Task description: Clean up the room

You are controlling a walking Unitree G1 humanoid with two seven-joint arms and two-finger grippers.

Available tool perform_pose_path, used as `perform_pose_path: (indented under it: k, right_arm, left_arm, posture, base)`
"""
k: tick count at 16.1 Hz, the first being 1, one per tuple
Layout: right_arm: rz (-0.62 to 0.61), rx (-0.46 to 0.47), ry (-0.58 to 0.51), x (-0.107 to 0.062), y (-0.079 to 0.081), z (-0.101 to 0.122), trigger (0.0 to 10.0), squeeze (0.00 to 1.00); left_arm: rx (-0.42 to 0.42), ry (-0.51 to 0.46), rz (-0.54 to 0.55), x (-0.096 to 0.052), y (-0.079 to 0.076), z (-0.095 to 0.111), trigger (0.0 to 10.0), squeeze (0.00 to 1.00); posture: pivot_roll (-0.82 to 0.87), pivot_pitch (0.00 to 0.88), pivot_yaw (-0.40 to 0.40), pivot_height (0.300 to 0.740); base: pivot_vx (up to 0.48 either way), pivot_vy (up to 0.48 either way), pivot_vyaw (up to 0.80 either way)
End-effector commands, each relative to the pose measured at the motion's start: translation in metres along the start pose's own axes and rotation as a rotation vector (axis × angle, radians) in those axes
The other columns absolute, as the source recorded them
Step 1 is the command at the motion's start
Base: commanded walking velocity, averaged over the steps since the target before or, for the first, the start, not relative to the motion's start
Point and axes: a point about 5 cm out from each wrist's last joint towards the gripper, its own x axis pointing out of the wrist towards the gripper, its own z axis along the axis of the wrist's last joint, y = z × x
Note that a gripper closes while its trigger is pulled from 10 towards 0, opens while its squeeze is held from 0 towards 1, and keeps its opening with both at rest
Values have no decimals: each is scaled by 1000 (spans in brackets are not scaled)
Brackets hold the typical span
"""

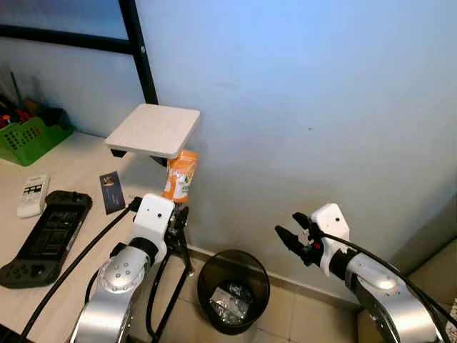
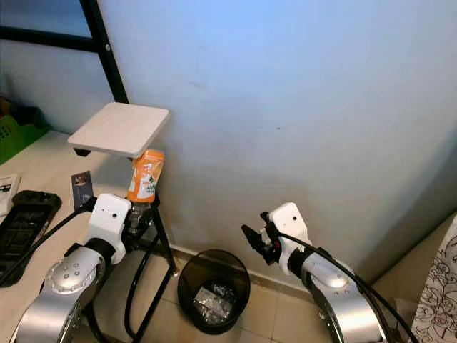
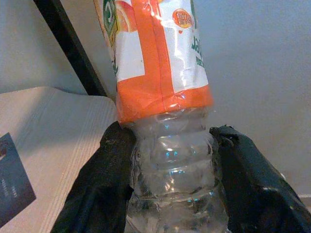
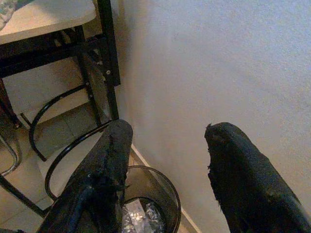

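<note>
Gripping one plastic bottle (image 1: 180,176) by its clear ribbed lower body, the left gripper (image 3: 170,170) holds it upright beside the tabletop (image 1: 71,168), its two black fingers (image 3: 104,179) pressed to either side and the orange label rising above them toward a small pale shelf (image 1: 154,128). The bottle's long axis runs near vertical, tipped slightly, so it stands straight out from the fingers. One round black waste bin (image 1: 233,289), already lined with crumpled silvery litter, sits on the floor against the blue wall, below and to the robot's right of the held bottle; the left arm looks the nearer one and, judging by the task, need only swing that way and lower. The right gripper (image 1: 293,241) hangs above the bin's far side, its fingers spread apart and empty. On the tabletop lie one dark handheld game console (image 1: 44,236), one white remote (image 1: 33,195), one dark card (image 1: 111,191) and one green basket (image 1: 30,137).
</note>
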Motion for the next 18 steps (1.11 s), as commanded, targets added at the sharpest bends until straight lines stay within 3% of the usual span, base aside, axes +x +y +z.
perform_pose_path:
  k: [1, 11, 14, 18]
  right_arm:
    - [-6, 9, -6, -1, 2, 2, 10000, 0]
    - [-53, 35, -8, -2, -3, 4, 10000, 0]
    - [-19, -4, 15, -1, -2, 4, 10000, 0]
    - [218, -143, 51, 3, 4, 10, 10000, 0]
  left_arm:
    - [8, -32, -1, 1, 1, 5, 10000, 0]
    - [20, -31, -17, 5, 3, 7, 10000, 0]
    - [41, 16, -42, 4, 2, 0, 10000, 0]
    - [117, 140, -242, 14, -8, -15, 10000, 0]
  posture:
    - [-3, 0, 40, 740]
    - [0, 0, 59, 740]
    - [5, 0, 56, 740]
    - [-4, 0, 51, 740]
  base:
    - [300, 0, 0]
    - [312, 0, -156]
    - [0, 0, 0]
    - [0, 0, 0]
